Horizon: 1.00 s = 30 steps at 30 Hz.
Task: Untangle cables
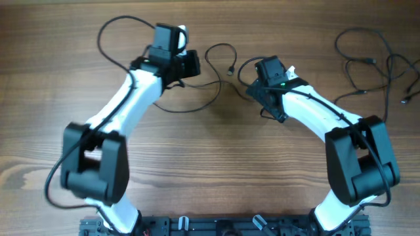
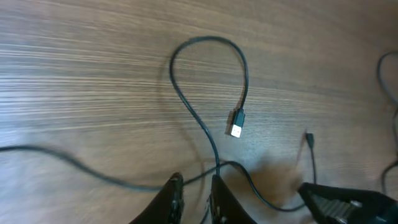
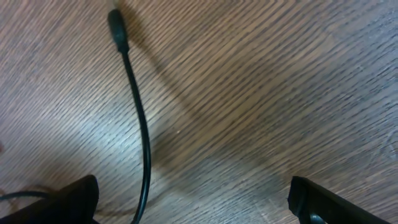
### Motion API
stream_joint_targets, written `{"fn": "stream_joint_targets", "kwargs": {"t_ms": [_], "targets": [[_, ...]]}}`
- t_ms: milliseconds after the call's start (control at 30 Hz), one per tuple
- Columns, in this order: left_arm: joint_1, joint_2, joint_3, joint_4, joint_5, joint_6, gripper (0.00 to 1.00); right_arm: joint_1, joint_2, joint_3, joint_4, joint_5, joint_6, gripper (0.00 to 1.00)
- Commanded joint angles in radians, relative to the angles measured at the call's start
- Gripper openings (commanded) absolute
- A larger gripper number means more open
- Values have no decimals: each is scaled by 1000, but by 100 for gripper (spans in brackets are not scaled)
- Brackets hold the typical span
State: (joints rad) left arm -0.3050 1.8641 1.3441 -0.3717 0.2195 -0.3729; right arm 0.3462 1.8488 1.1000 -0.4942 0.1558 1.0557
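Two arms reach over the wooden counter [image 1: 210,151], tools both toward the far middle. Left tool [image 2: 196,186]: fingers [image 2: 176,198] nearly together, only a thin gap showing. A thin black looped cable [image 2: 208,40] crosses right at the tips; can't tell if it's pinched or just lying there. From the tips it runs away from the tool, makes a narrow loop and comes back to a USB plug [image 2: 236,122] lying flat on the wood, metal end toward the tool. Another strand trails off left of the fingers along the counter, blurred. Just right of the loop sits a small plug [image 2: 309,140] on its own thin lead; can't tell whether that lead crosses the looped cable. Right tool [image 3: 194,186]: fingers spread wide, gripping nothing. A black cord [image 3: 142,124] runs between them, closer to one finger, not visibly touching either, with its barrel plug [image 3: 116,28] ahead of the tool on bare wood. Far right of the counter: a loose bunch of cables [image 1: 371,62], strands looping over each other, well apart from both tools.
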Motion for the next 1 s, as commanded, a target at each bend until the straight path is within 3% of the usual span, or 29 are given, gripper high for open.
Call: {"fn": "stream_joint_targets", "kwargs": {"t_ms": [0,400,500,567,667,967], "targets": [[-12,81,9,51,-35,-3,19,-3,9,-2,6,-27,17,100],[-11,275,9,107,-39,-2,28,-3,9,-2,27,-27,18,100],[-11,297,9,110,-39,-2,28,-3,9,-2,26,-26,17,100],[-12,306,9,101,-38,-2,20,-3,9,-2,26,-27,18,100],[-15,309,9,43,-38,-3,4,-3,9,-2,25,-27,17,100],[-27,309,9,-238,16,-3,12,-3,9,-2,26,-27,18,100]]}}
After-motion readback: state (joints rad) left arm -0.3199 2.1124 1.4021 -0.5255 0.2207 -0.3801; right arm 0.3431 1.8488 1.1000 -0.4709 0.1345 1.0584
